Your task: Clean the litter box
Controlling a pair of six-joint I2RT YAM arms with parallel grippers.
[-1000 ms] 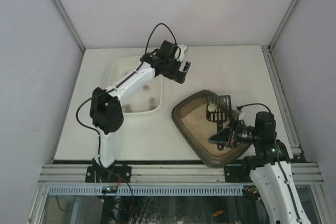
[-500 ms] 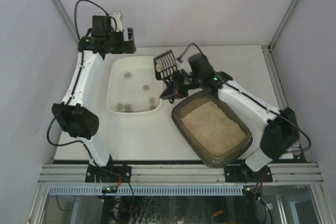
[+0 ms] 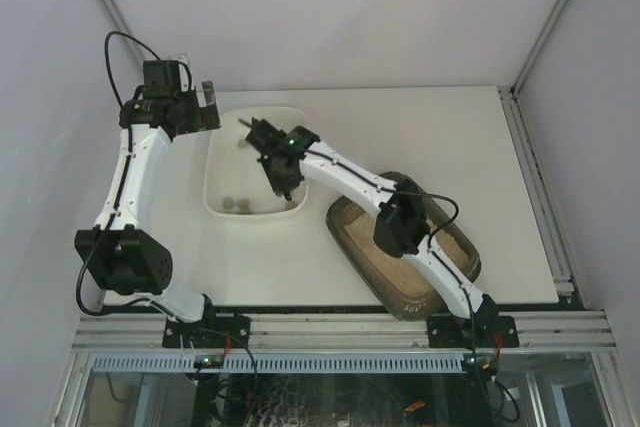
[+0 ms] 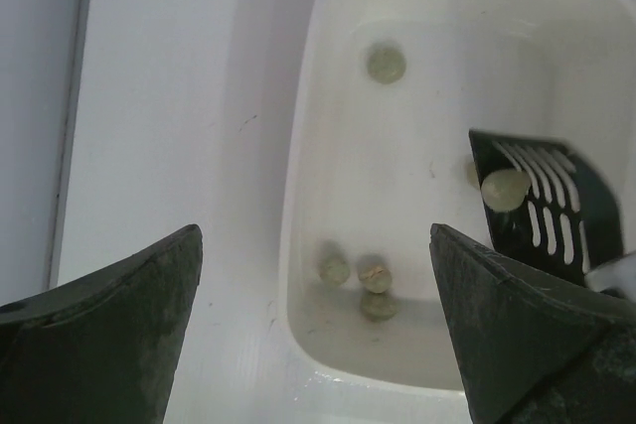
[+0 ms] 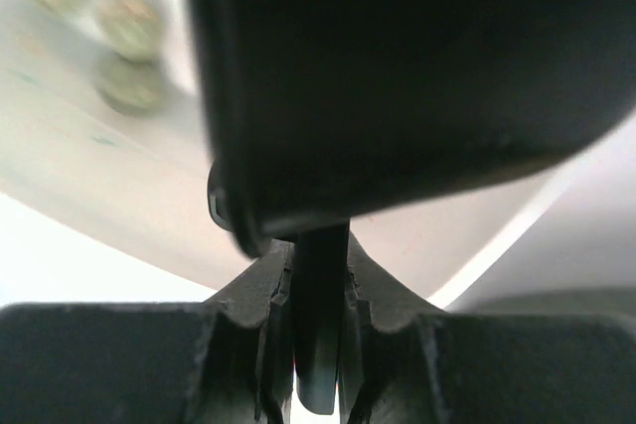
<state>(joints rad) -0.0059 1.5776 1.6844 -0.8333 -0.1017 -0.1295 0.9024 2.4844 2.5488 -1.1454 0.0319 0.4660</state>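
The litter box (image 3: 347, 234), a dark brown tray with tan litter, lies at the right front, partly hidden by my right arm. My right gripper (image 3: 280, 159) reaches over the white tub (image 3: 214, 152) and is shut on the handle (image 5: 320, 345) of the black slotted scoop (image 3: 284, 179). In the left wrist view the scoop (image 4: 556, 225) hangs inside the tub (image 4: 303, 176) with one pale clump (image 4: 505, 189) on it. My left gripper (image 3: 207, 107) is open and empty, above the table just left of the tub's far corner; its jaws (image 4: 316, 237) are spread wide.
Several pale clumps lie in the tub: three near its front end (image 4: 363, 285) and one near the far end (image 4: 385, 63). Grey walls close in the table on the left, right and back. An aluminium rail (image 3: 340, 327) runs along the near edge.
My right arm has carried the scoop from above the tub's far right edge down into the tub. My left gripper has moved well to the left and up.
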